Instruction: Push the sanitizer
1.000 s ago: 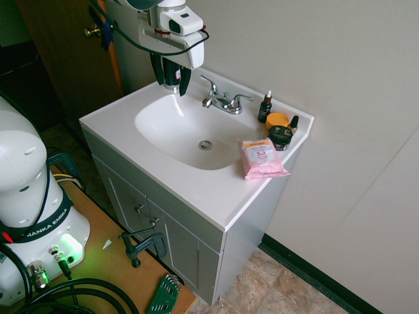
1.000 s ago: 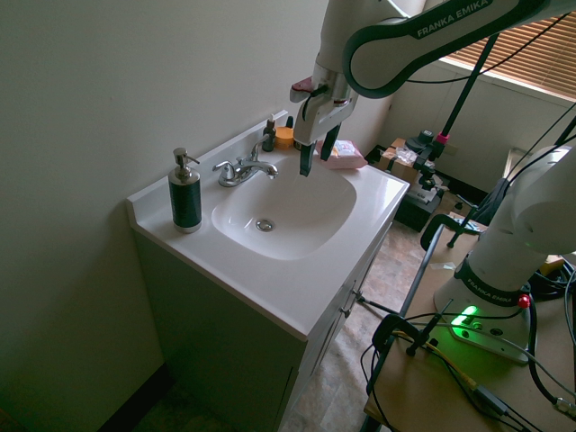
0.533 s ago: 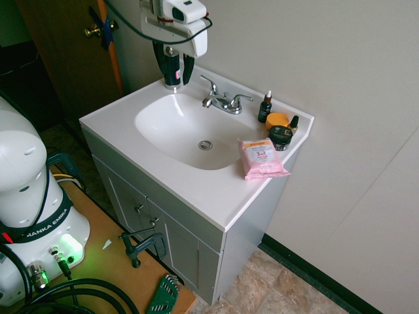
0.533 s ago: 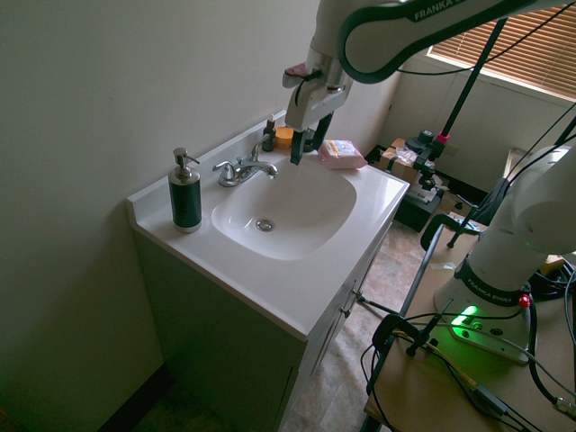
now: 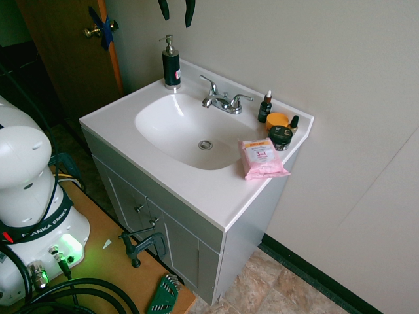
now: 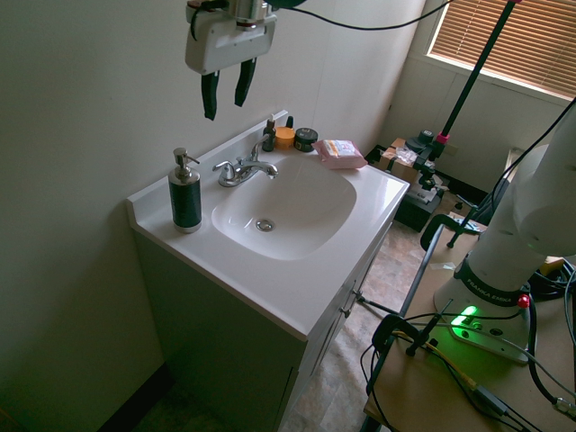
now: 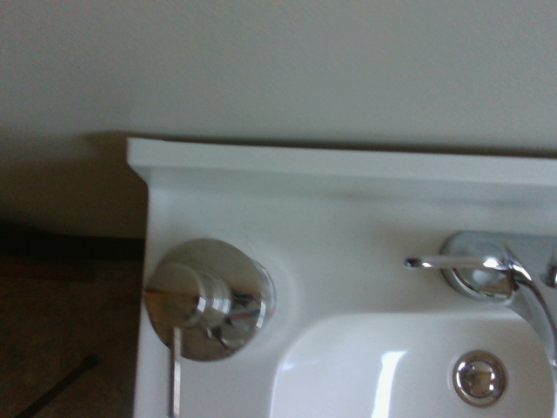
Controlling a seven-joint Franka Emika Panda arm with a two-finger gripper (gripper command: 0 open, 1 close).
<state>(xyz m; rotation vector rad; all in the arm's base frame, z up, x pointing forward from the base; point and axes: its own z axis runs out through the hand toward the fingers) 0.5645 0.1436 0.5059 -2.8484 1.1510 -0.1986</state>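
Note:
The sanitizer (image 5: 171,64) is a dark pump bottle with a silver head, upright on the back left corner of the white sink counter (image 5: 196,190). It also stands at the counter's left end in the second exterior view (image 6: 185,194). The wrist view looks straight down on the sanitizer's silver pump top (image 7: 207,300). My gripper (image 6: 226,90) hangs high above the counter, between the sanitizer and the faucet, with its two dark fingers apart and nothing between them. Only the fingertips (image 5: 163,10) show at the top edge of the first exterior view.
A chrome faucet (image 5: 221,100) stands behind the basin (image 5: 186,127). At the counter's far end are a small dropper bottle (image 5: 265,107), an orange-lidded jar (image 5: 277,122), a black jar (image 5: 281,137) and a pink wipes pack (image 5: 262,157). The wall runs right behind the sanitizer.
My gripper has risen from just over the basin near the faucet and moved toward the sanitizer's end of the counter. It now hangs well above the bottle. The sanitizer has not moved.

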